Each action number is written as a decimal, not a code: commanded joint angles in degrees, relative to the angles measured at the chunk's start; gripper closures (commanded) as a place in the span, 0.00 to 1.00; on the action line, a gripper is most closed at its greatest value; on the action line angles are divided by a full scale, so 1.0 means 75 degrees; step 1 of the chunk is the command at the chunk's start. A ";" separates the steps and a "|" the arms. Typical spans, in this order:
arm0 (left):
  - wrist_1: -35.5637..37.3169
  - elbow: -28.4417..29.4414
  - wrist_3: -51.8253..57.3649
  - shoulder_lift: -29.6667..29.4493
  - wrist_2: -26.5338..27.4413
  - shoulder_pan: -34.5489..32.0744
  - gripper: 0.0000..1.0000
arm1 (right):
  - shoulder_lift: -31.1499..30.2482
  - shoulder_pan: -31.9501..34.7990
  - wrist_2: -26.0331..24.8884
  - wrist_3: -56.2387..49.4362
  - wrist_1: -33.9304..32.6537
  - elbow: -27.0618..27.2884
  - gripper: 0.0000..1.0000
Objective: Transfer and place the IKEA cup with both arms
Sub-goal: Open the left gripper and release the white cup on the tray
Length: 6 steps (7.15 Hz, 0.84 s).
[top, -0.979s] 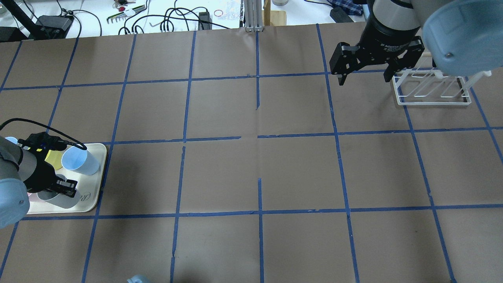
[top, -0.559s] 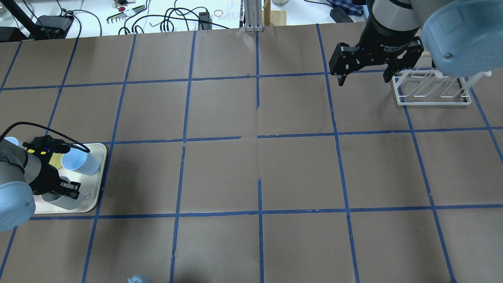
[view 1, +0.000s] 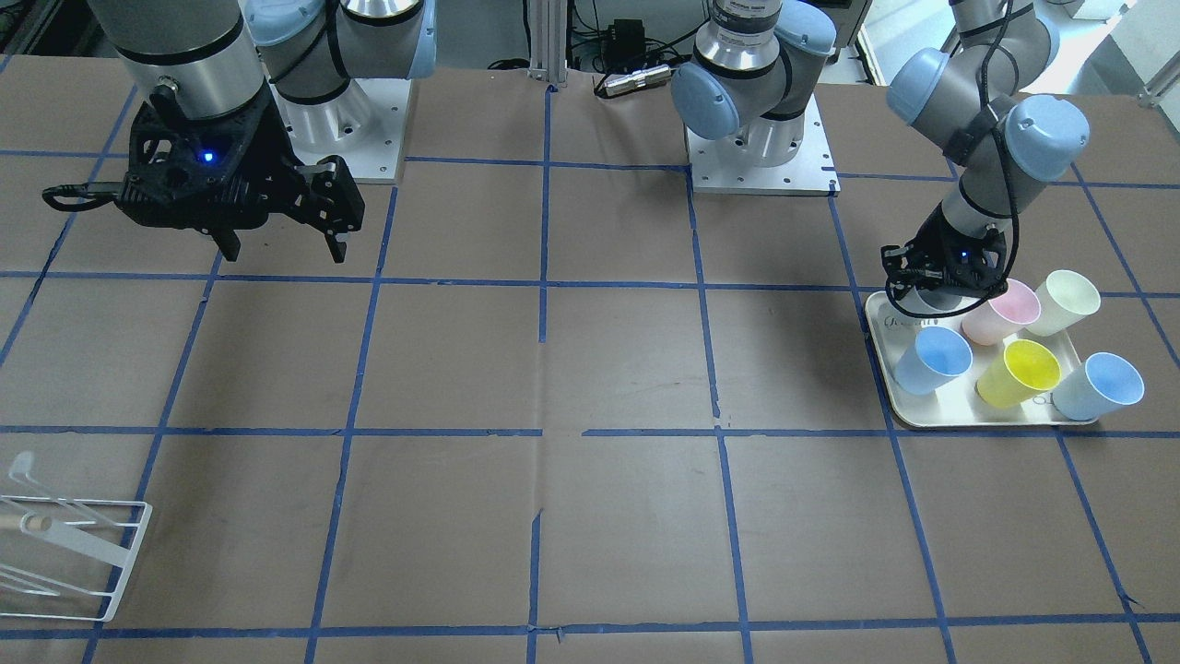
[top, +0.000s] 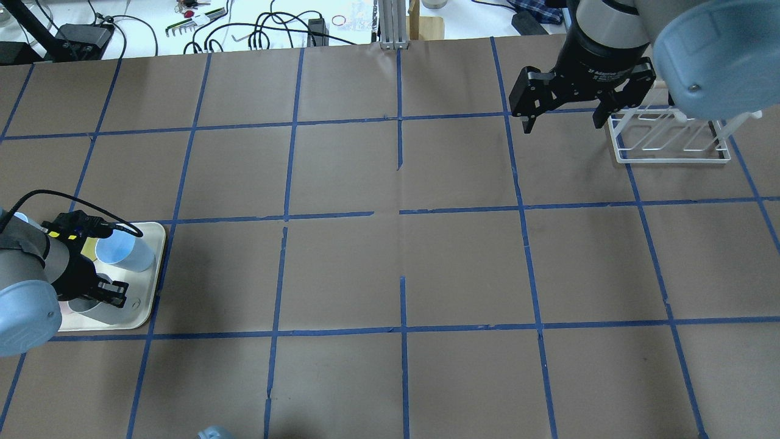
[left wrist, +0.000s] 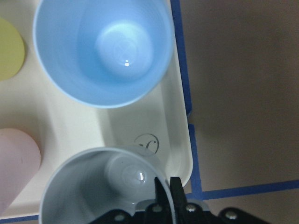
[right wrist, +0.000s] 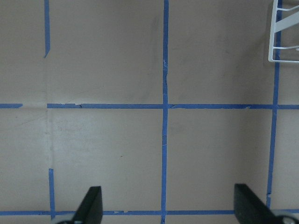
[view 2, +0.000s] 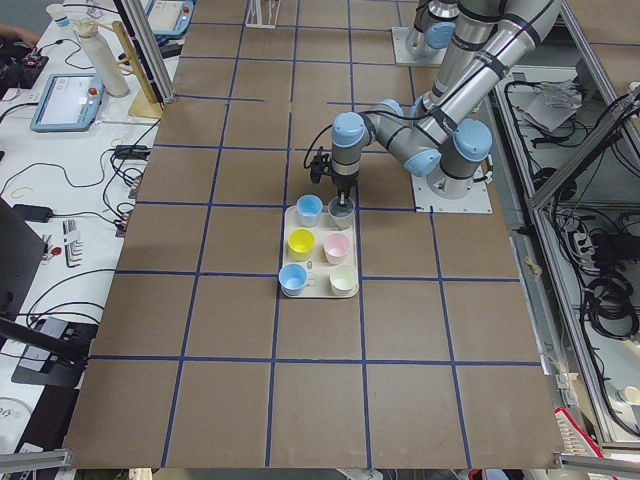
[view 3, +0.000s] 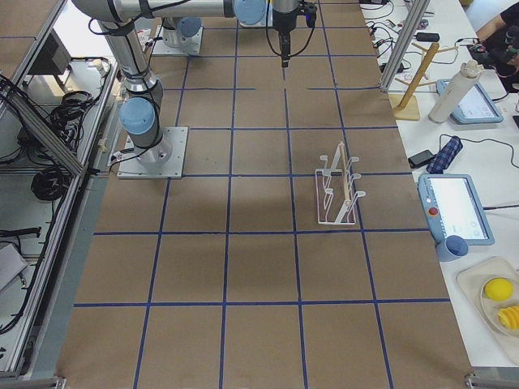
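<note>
The pale grey IKEA cup point(left wrist: 88, 186) stands upright on the cream tray point(top: 139, 310), at the corner nearest the robot; it also shows in the overhead view point(top: 100, 311) and the exterior left view point(view 2: 341, 211). My left gripper point(left wrist: 170, 192) is shut on the cup's rim, with one finger inside and one outside the wall. It shows over the tray in the overhead view point(top: 108, 294) and the front view point(view 1: 936, 286). My right gripper point(top: 563, 122) is open and empty, high above the table beside the rack.
The tray point(view 1: 922, 420) also holds two light blue cups point(view 1: 933, 360), a yellow cup point(view 1: 1019, 372), a pink cup point(view 1: 1003, 311) and a cream-white cup point(view 1: 1065, 302). One light blue cup point(left wrist: 103, 51) stands right beside the grey one. A white wire rack point(top: 670, 140) stands at the far right.
My left arm has shifted slightly over the tray, and the gripper has settled at the grey cup's rim. The right gripper has barely moved.
</note>
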 commanded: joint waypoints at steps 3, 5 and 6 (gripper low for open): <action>-0.0027 0.0054 -0.0017 0.0202 0.0041 -0.0014 0.13 | 0.0000 0.0000 -0.0003 0.0002 0.0007 0.0000 0.00; -0.0493 0.0148 -0.0052 0.0519 0.0030 -0.0026 0.12 | 0.0000 0.0000 -0.0004 0.0002 0.0008 0.0000 0.00; -0.1077 0.0438 -0.0064 0.0799 0.0030 -0.0095 0.11 | 0.0000 0.0000 -0.0003 0.0002 -0.0004 0.0000 0.00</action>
